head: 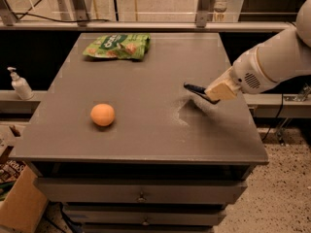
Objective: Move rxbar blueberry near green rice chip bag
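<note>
- Carry the bar (195, 89) left and back over the table (146, 140) toward the bag (116, 46), clear of the orange (102, 114); set it just beside the bag, not on it.
- The fingers (221, 90), over the table's right side, are closed on 1 end of the bar; the rest juts left, just above the table.

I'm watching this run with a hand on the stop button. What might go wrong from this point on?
The gripper, over the right side of the table, pinches the rxbar blueberry by one end, most of it sticking out; it may slip loose during the carry. The green rice chip bag lies close to the far edge, so a placement that overshoots may push it, or the bar, off the back.
</note>
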Controlling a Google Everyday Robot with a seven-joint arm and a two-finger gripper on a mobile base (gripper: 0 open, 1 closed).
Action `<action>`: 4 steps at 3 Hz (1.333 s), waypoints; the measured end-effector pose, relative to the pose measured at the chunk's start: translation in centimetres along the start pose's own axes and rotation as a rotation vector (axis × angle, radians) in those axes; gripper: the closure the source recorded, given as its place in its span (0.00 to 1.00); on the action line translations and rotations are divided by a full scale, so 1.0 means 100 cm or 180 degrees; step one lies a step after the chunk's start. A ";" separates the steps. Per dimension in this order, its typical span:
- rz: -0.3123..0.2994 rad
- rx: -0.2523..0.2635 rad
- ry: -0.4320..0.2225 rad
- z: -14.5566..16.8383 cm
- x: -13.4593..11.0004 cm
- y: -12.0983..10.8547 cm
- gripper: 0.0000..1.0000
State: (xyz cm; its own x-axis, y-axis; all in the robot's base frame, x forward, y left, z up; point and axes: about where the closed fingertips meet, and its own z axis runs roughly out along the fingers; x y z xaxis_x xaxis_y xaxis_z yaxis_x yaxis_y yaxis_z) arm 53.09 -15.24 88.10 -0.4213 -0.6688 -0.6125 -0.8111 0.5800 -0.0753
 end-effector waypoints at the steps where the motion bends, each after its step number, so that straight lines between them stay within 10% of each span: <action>1: -0.0045 0.0306 -0.0247 0.012 -0.031 -0.028 1.00; 4: -0.0551 0.0868 -0.0470 0.095 -0.120 -0.086 1.00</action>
State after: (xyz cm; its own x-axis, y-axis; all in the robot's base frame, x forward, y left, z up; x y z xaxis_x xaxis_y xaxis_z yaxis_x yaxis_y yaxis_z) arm 68.96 -7.75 88.66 -0.2078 -0.7051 -0.6780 -0.7189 0.5801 -0.3830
